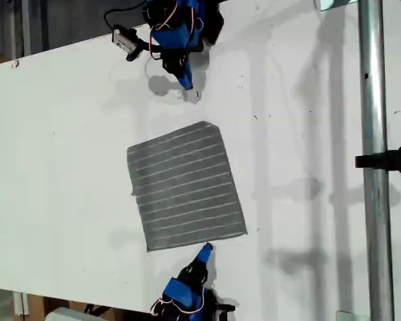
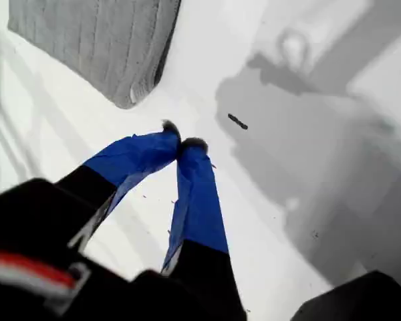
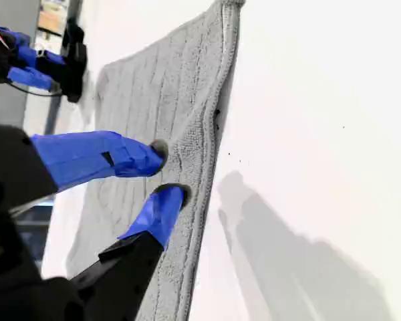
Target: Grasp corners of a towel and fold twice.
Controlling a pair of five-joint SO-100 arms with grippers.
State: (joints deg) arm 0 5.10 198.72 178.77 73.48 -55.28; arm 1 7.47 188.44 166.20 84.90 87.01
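1. Exterior view: the towel [image 1: 186,187] lies flat and unfolded on the tabletop [image 1: 67,134], so I judge the first fold has not begun. My first end effector [image 1: 189,85] sits near one towel corner but clear of it. My second end effector [image 1: 206,249] is just beside the opposite edge, near the middle of that edge. Both arms reach in low towards the towel.
2. First wrist view: my first end effector [image 2: 180,142] has its tips pressed together and holds nothing. The nearest corner [image 2: 134,97] lies ahead of it, apart. It should open, reach that corner and pinch only the hem.
3. Second wrist view: my second end effector [image 3: 166,170] is narrowly parted, with its tips over the towel's [image 3: 140,100] hem and nothing visibly clamped. It should move along the hem to the corner itself before closing, so that both corners lift evenly.
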